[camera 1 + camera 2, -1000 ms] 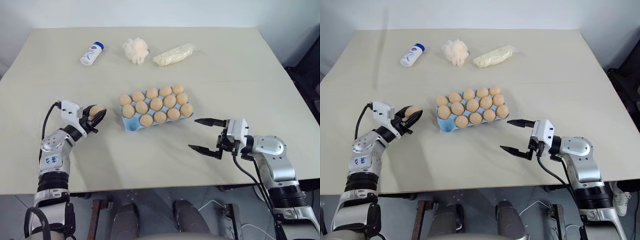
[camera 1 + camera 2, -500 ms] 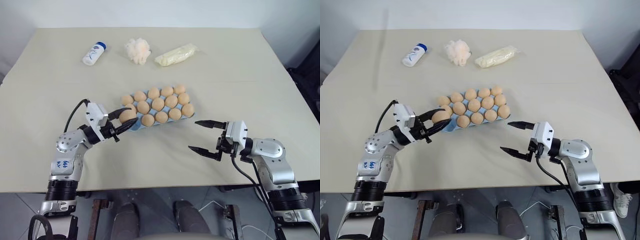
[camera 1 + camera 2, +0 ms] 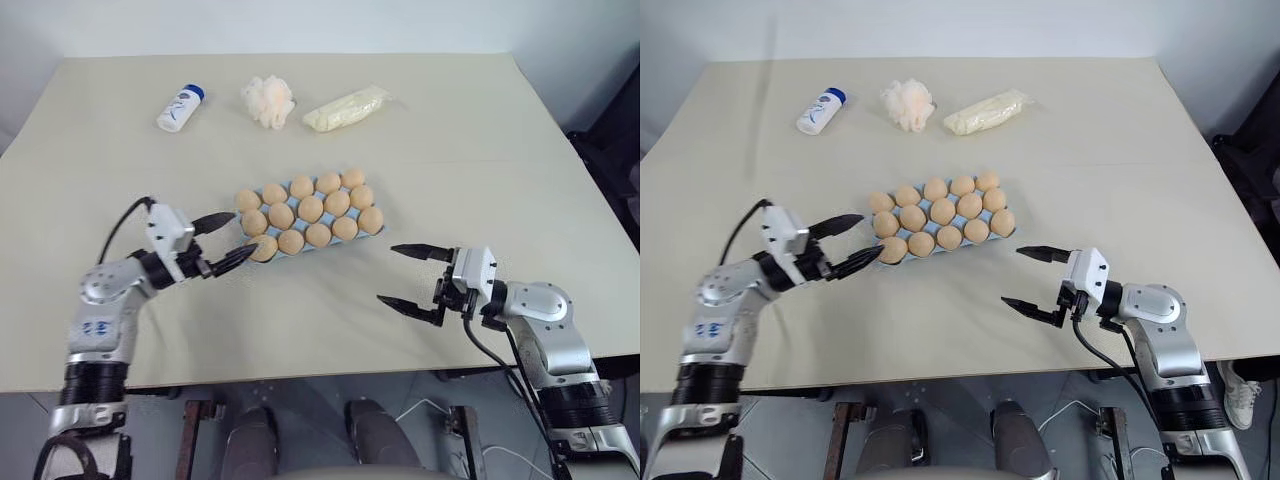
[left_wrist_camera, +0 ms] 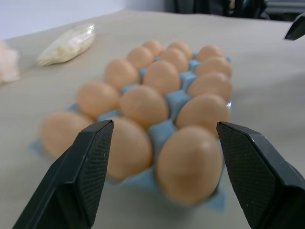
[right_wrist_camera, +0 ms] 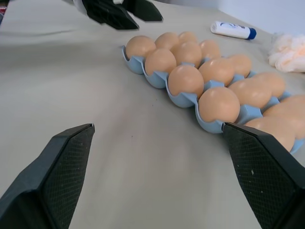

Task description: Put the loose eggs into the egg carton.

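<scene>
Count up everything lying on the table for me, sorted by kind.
Eggs: 15
Egg carton: 1
Bottle: 1
Fluffy puff: 1
Plastic packet: 1
Total: 19

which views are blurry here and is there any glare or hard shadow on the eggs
Left wrist view: the nearest pale orange-tan eggs are soft, out of focus, as is the light blue moulded egg carton; the black fingers look sharp. Right wrist view: eggs crisp, the white bottle slightly soft. Eye views: even light, no glare, only faint shadows on the beige table.
</scene>
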